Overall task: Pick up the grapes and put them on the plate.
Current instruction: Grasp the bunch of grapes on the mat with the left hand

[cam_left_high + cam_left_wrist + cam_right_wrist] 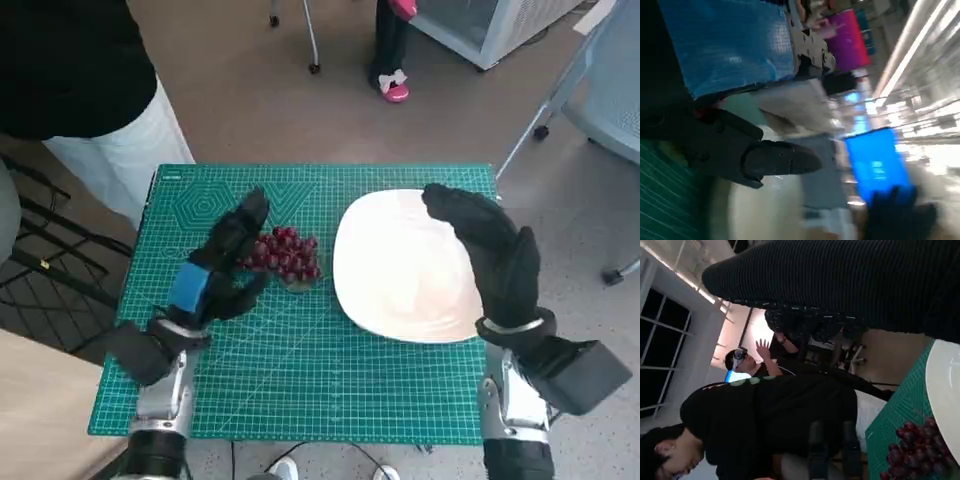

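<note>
Currently the grapes [287,255], a lumpy cluster of small, glossy dark red spheres, lie on the green cutting mat [300,380] between the left hand [222,262] and the plate [400,290], just left of its rim.

The left hand, hard black with blue tape over its back, sits right beside the bunch with fingers spread, gripping nothing. The right hand [490,250], in a soft black knitted glove, hangs loose and empty over the plate's right side.

Likely risks: the grapes are round and slick, so a shallow grasp could roll them away or split off loose ones. A hard squeeze could crush them. The plate is smooth, white and shallow, so grapes dropped from height could roll off. The mat is flat, matte, printed with gridlines. A person in black stands at the far left.
</note>
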